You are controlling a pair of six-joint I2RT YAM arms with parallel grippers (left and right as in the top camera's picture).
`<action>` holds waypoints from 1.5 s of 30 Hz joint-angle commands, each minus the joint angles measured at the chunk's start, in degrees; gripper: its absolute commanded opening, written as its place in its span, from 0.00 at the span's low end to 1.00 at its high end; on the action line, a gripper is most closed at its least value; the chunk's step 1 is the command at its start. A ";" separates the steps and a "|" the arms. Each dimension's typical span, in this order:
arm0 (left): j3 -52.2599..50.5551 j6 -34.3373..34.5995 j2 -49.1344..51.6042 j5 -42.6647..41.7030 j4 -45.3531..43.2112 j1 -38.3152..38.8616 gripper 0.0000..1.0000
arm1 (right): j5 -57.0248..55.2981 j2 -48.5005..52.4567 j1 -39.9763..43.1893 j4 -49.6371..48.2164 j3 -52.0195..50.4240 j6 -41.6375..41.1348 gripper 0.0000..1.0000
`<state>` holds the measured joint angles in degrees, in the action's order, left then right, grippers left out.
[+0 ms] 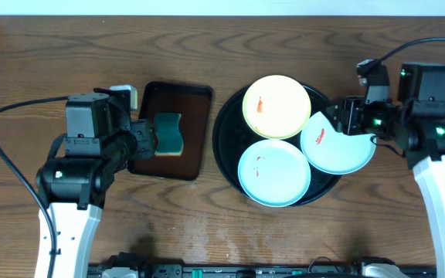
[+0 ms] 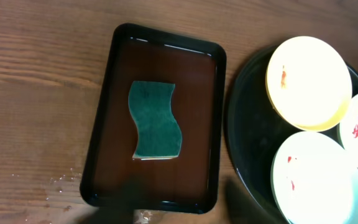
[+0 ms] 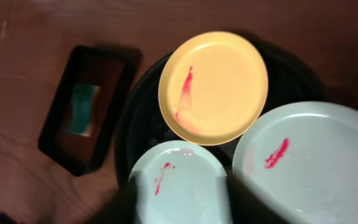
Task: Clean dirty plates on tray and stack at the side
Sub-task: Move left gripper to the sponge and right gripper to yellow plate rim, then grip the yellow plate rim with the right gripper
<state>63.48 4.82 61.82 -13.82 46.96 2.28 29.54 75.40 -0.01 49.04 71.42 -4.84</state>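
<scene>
The round black tray holds three plates. A pale yellow plate with a red smear lies at its far side. One mint plate lies at the near side, and a second mint plate rests over the right rim; both are smeared red. My right gripper hovers over the upper left edge of that right plate, its blurred fingers apart and holding nothing. My left gripper hangs over the brown tray's left edge, jaws apart and empty. In the right wrist view the yellow plate sits above both mint plates.
A rectangular dark brown tray left of the black tray carries a green wavy sponge, seen flat in the left wrist view as the sponge. Small wet specks dot the wood by that tray's near corner. Black cables run behind both arms.
</scene>
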 commanded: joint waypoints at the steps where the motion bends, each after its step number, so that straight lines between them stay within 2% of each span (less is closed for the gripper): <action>1: 1.14 1.49 1.64 -0.15 0.22 -0.24 0.14 | -4.61 2.12 -0.79 0.39 1.16 -3.10 0.26; 5: 1.14 8.26 4.76 5.64 0.57 -0.24 0.13 | -15.02 4.68 -3.96 0.63 1.16 -3.26 0.26; 6: 1.14 9.07 5.73 6.34 0.55 -0.24 0.24 | -16.68 5.68 -4.90 0.39 1.16 -3.19 0.27; 8: 1.14 9.46 7.69 6.60 0.28 -0.24 0.46 | -17.75 7.74 -6.23 -0.35 1.16 -2.75 0.37; 9: 1.14 9.46 8.46 6.60 0.13 -0.24 0.55 | -17.70 8.94 -6.71 -0.81 1.16 -2.58 0.51; 11: 1.14 9.46 10.27 6.60 -0.15 -0.24 0.56 | -17.73 12.13 -7.21 -2.08 1.16 -1.81 0.60; 13: 1.14 9.44 11.61 6.58 -1.03 -0.24 0.65 | -17.75 15.10 -7.15 -3.26 1.16 -1.75 0.61; 15: 1.14 9.46 12.61 6.56 -2.23 -0.24 0.70 | -17.75 17.75 -7.04 -4.98 1.16 -1.75 0.62; 19: 1.14 9.44 13.75 6.60 -3.32 -0.24 0.71 | -17.81 22.12 -7.06 -10.32 1.16 -1.77 0.61; 22: 1.14 9.46 15.06 6.60 -3.85 -0.24 0.65 | -20.46 24.85 -7.21 -13.55 1.16 -2.51 0.59; 33: 0.61 9.46 22.36 6.60 -4.28 -0.24 0.64 | -23.74 31.36 -7.28 -17.59 0.81 -2.82 0.50; 37: 0.59 9.44 24.04 6.60 -4.68 -0.24 0.64 | -23.74 32.28 -7.58 -19.02 0.79 -2.82 0.44; 40: 0.59 9.44 24.65 6.60 -4.63 -0.24 0.64 | -24.06 33.00 -7.65 -20.13 0.79 -2.80 0.34; 45: 0.59 9.44 24.65 6.60 -4.59 -0.24 0.65 | -24.81 34.03 -7.65 -19.28 0.79 -2.82 0.39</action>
<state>63.48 13.93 86.17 -8.16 42.26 2.28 5.74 108.07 -7.11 29.15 71.50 -7.42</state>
